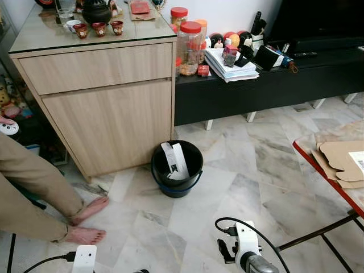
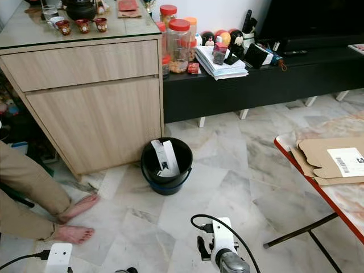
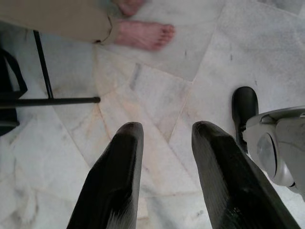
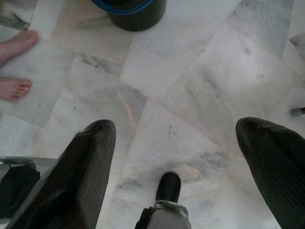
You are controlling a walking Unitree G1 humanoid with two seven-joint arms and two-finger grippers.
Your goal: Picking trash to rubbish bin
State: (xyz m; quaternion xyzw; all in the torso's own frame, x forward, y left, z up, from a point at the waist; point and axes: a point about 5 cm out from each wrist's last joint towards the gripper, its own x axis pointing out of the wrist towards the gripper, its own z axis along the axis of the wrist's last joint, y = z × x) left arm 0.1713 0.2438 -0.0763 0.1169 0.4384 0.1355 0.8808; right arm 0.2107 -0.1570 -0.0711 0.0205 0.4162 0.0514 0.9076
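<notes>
You are standing in front of the black rubbish bin [image 1: 177,169], which is sitting on the marble floor [image 1: 250,170] just beside the corner of the wooden cabinet [image 1: 108,108]. White folded cartons [image 1: 174,160] are already lying inside it, so part of the job looks done.

Your left gripper [image 3: 167,138] is hanging low over bare tile with its jaws parted and holding nothing. Your right gripper [image 4: 176,129] is also pointing at the floor, jaws spread wide and empty, with the bin's blue rim just ahead of it.

What is left, as far as you can judge: flattened brown cardboard [image 2: 330,156] with a white label is lying on the red-edged bench [image 2: 318,187] to your right, well apart from the bin. That may be the next piece of trash, though you cannot tell for sure. No loose trash is showing on the floor near you.

A person's bare feet [image 1: 85,222] are resting on the tiles to your left, near the cabinet, so be minding them while turning.
</notes>
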